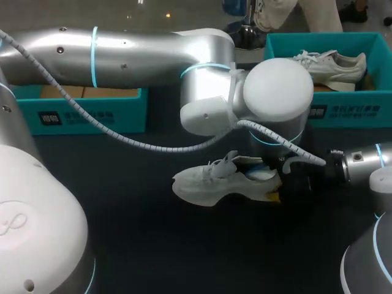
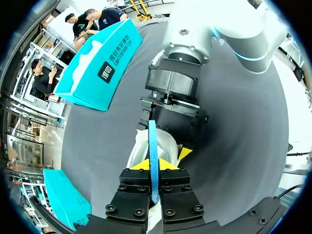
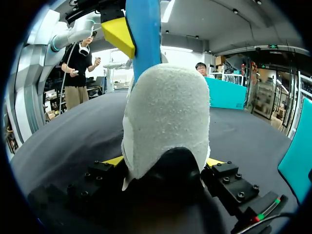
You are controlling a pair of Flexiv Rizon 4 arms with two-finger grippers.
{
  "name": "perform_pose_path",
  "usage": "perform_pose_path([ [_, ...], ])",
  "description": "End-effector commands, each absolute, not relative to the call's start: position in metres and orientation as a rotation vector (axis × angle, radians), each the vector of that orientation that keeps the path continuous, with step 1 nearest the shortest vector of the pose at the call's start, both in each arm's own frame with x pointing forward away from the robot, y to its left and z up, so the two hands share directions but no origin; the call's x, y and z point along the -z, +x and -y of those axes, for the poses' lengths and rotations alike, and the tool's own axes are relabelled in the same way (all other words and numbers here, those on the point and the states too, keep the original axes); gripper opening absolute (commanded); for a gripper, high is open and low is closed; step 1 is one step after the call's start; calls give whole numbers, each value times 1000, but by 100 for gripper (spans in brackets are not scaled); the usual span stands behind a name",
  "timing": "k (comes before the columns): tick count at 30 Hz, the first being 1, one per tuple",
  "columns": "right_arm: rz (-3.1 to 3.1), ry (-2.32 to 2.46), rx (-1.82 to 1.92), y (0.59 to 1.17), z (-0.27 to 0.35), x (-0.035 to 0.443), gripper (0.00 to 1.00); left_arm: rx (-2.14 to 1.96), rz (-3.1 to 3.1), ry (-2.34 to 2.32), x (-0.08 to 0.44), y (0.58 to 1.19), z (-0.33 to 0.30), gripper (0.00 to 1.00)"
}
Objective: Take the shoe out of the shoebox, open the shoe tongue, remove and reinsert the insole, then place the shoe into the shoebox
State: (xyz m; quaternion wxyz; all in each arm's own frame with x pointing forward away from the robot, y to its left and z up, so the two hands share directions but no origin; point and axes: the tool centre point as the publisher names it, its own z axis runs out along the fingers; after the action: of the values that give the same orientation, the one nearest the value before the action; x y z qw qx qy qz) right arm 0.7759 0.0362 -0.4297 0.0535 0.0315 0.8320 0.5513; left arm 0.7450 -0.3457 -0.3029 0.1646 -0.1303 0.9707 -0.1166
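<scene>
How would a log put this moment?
left gripper: shut on insole | right gripper: shut on shoe, at heel | shoe: on table | insole: sticking up from shoe

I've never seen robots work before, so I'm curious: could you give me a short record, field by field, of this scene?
shoe: white, out of the boxes, over the dark table
right gripper: shut on the shoe's heel
left gripper: shut on the blue insole at the shoe's opening
left shoebox: teal, no shoe visible
right shoebox: teal, holds a second shoe, white
</scene>
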Motion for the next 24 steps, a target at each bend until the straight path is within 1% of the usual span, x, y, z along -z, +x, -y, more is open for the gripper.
perform_pose_path([
  [1,-2530,97,-1672,776,-37,431,0,404,-2776,-387,273,749,342,0],
  [11,-2530,97,-1672,776,-37,431,0,663,-2820,-445,199,762,365,0],
  [15,-2530,97,-1672,776,-37,431,0,801,-2823,-459,166,764,367,0],
  [24,-2530,97,-1672,776,-37,431,0,1013,-2843,-489,112,778,361,0],
])
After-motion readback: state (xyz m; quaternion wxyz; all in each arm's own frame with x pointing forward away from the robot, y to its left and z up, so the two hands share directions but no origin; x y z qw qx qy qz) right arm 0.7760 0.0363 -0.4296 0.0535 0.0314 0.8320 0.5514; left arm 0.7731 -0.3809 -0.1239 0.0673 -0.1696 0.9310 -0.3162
